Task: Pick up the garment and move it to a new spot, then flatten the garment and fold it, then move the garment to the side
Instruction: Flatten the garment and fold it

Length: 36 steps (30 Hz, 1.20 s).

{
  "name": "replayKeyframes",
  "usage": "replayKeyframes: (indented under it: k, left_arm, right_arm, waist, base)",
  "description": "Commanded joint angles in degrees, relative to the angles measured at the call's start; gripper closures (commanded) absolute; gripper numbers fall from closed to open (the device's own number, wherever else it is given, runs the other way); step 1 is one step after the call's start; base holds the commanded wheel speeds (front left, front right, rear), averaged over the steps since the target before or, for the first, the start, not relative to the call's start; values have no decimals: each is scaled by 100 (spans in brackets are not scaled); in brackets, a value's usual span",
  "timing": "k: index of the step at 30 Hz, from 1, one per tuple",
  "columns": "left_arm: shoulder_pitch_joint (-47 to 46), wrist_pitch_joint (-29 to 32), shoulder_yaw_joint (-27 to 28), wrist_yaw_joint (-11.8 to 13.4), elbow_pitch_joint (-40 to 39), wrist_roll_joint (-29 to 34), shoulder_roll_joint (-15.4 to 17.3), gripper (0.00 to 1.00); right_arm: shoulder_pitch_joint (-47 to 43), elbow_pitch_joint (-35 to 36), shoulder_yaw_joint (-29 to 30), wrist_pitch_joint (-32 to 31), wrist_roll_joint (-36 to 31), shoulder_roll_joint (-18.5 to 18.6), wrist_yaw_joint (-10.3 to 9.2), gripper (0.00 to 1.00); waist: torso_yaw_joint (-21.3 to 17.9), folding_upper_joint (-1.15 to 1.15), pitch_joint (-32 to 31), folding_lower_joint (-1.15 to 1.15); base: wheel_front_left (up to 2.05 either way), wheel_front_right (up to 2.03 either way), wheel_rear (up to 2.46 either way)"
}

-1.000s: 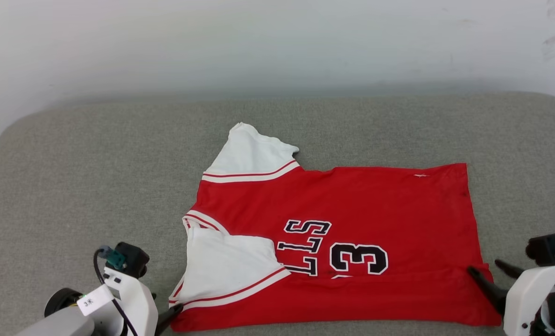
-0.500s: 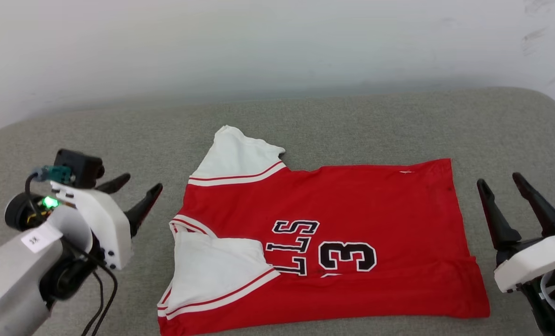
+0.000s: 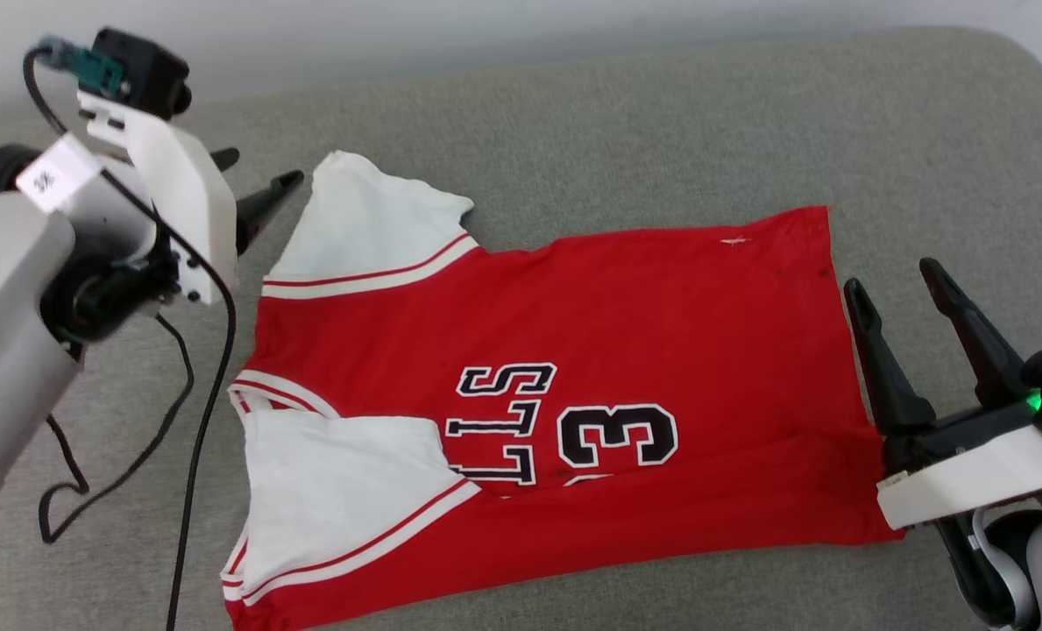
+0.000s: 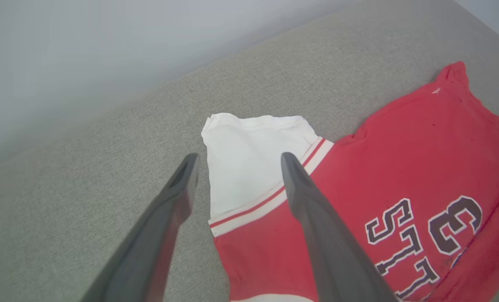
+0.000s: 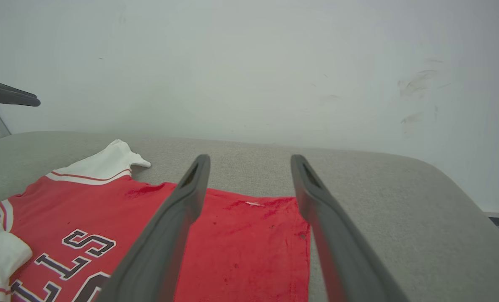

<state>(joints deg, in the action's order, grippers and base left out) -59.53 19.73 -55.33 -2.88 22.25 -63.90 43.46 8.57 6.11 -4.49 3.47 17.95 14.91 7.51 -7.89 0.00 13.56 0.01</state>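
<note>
The garment [image 3: 626,307] lies flat on the grey padded surface [image 3: 661,114], its red body spread wide with dark letters and a "3" facing up. Its near white sleeve [image 3: 336,473] is folded over onto the red body. The far white sleeve [image 3: 363,228] sticks out at the back left. My left gripper [image 3: 258,171] hovers open just left of that far sleeve; in the left wrist view the left gripper [image 4: 237,157] points over the sleeve [image 4: 249,163]. Beside the hem's right edge, my right gripper [image 3: 890,276] stands open and holds nothing. Between its fingers, the right wrist view shows the garment [image 5: 241,251].
A white wall [image 5: 249,63] rises behind the padded surface, whose rounded right end [image 5: 463,201] drops off near my right arm. My left arm's black cable [image 3: 196,421] hangs over the surface left of the garment. The left gripper's finger [image 5: 10,94] shows at the right wrist view's left edge.
The head camera has tilted down. My left arm rose from the near left corner to the far sleeve. My right gripper came off the hem's near right corner and lifted beside it.
</note>
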Motion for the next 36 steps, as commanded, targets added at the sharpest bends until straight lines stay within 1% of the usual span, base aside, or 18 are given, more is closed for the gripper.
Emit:
replayKeyframes:
  k: [1, 2, 3, 7, 12, 15, 19, 23, 27, 28, 29, 32, 36]
  left_arm:
    - [-408, 414, -24, -72, 199, -58, -58, 0]
    - [-583, 586, -28, -99, 307, -74, -99, 0]
    - [-583, 586, -28, -99, 307, -74, -99, 0]
    - [-1228, 1305, -102, -160, 666, -47, -228, 0]
    - [-1841, 2102, -239, -128, 1027, 12, -339, 0]
    - [-2087, 2360, -286, -85, 1190, 55, -399, 0]
    - [-2301, 2479, -298, -94, 1427, 95, -494, 0]
    - [-2338, 2623, -454, -170, 1626, 181, -573, 0]
    - [-2182, 2783, -605, -268, 1767, 173, -615, 0]
    - [-2135, 2770, -632, -283, 1785, 163, -621, 39]
    - [-2079, 2777, -655, -316, 1800, 141, -629, 100]
    - [-2052, 2574, -695, -357, 1816, 230, -634, 100]
    - [-2084, 2195, -680, -398, 1818, 316, -655, 100]
  right_arm:
    - [177, 128, -53, -12, -69, -66, -5, 0]
    - [213, 153, -61, 0, -93, -75, -5, 0]
    - [213, 153, -61, 0, -93, -75, -5, 0]
    - [408, 233, -111, -27, -122, -116, -5, 0]
    - [626, 258, -178, -10, -136, -125, -5, 0]
    - [739, 265, -183, 20, -144, -125, -5, 0]
    - [898, 231, -255, 47, -152, -138, -5, 0]
    - [1020, 165, -311, 73, -156, -99, -5, 0]
    - [1065, 119, -281, 98, -148, -71, -5, 0]
    - [1073, 107, -267, 101, -151, -61, -5, 0]
    - [1084, 102, -253, 105, -153, -58, -5, 0]
    - [1144, 99, -198, 112, -143, -34, -5, 0]
    - [1276, 124, -56, 42, -176, 130, -5, 0]
  waist:
    - [-280, 0, 545, -1]
    - [-312, 0, 639, -1]
    - [-312, 0, 639, -1]
    - [-437, 0, 1038, -1]
    - [-533, 0, 1476, -1]
    - [-565, 0, 1692, -1]
    - [-605, 0, 1925, -1]
    - [-603, 0, 2032, -1]
    - [-582, 0, 2052, -1]
    - [-574, 0, 2050, -1]
    - [-564, 0, 2046, -1]
    - [-535, 0, 2012, -1]
    - [-467, 0, 1860, -1]
  base:
    - [0, 0, 0]
    - [0, 0, 0]
    - [0, 0, 0]
    - [0, 0, 0]
    - [0, 0, 0]
    - [0, 0, 0]
    - [0, 0, 0]
    - [0, 0, 0]
    - [0, 0, 0]
    - [0, 0, 0]
    - [0, 0, 0]
    - [0, 0, 0]
    - [0, 0, 0]
